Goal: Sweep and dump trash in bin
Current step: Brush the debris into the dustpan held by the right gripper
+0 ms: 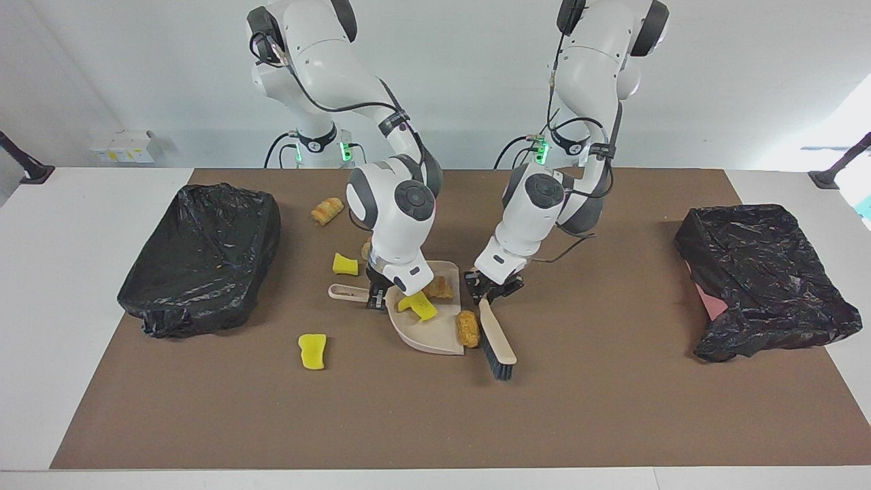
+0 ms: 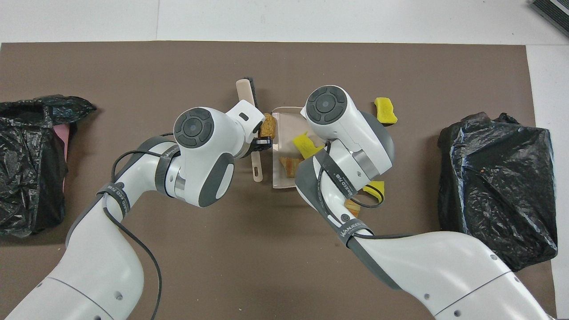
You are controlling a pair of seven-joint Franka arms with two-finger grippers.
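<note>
Nearest the camera in the facing view, one yellow sponge piece (image 1: 312, 351) is lying loose on the brown mat (image 1: 612, 408), well apart from the dustpan (image 1: 435, 337) and toward the right arm's end of the table.

The right gripper (image 1: 378, 297) is clamping the dustpan handle (image 1: 343, 292), jaws closed on it, and is holding the pan flat on the mat. A second yellow piece (image 1: 418, 306) and a brown lump (image 1: 441, 287) are sitting inside the pan. The left gripper (image 1: 491, 288) is gripping the brush (image 1: 497, 340) by its handle, jaws closed on it, with the bristle head on the mat. A brown pastry lump (image 1: 468, 328) is sitting at the pan's open edge, between pan and brush, touching both as far as can be judged.

Still outside the pan: a yellow piece (image 1: 345, 264) just beside the handle, a ridged brown lump (image 1: 327, 210) nearer the robots, and another brown bit partly hidden by the right wrist. Two black-lined bins (image 1: 204, 258) (image 1: 762, 272) are standing at either end of the table.

Orientation: the brush's long axis is running away from the robots, bristle end farthest. The pastry lump's long axis is lying roughly parallel to the brush, across the sweep direction. The pan's mouth is facing the left arm's end, its handle pointing toward the right arm's end.

Risks, as judged: the lump could roll along the pan lip instead of over it if the brush is pushing off-centre. Any tilt of the pan during lifting could be spilling the two pieces already collected. Five pieces are remaining outside, so the task appears under half complete.
</note>
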